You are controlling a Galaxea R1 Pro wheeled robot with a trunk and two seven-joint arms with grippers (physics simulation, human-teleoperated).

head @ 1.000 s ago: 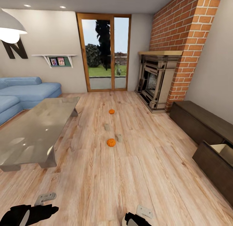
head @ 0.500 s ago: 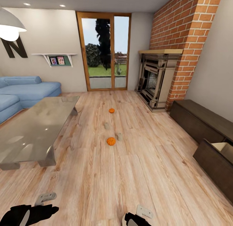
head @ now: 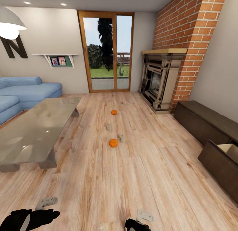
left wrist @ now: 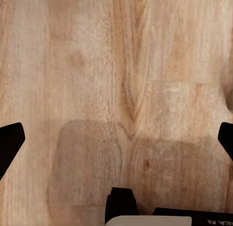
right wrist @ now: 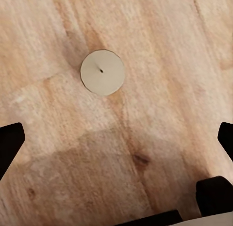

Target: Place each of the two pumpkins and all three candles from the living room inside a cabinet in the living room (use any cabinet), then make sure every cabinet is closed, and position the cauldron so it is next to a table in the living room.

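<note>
Right wrist view: smooth round candle (right wrist: 102,72)

Wooden floor (head: 99,178), blue sofa (head: 23,92), brick chimney (head: 188,35), glass door (head: 105,52).

The pale wooden plank floor (head: 99,178) carries two orange pumpkins, the nearer (head: 113,143) and the farther (head: 114,112), well ahead of both end effectors. Two beige candles (head: 122,138) (head: 109,127) stand between them. A third candle (right wrist: 102,72) stands upright on the planks directly below the right end effector (right wrist: 116,138).
</note>
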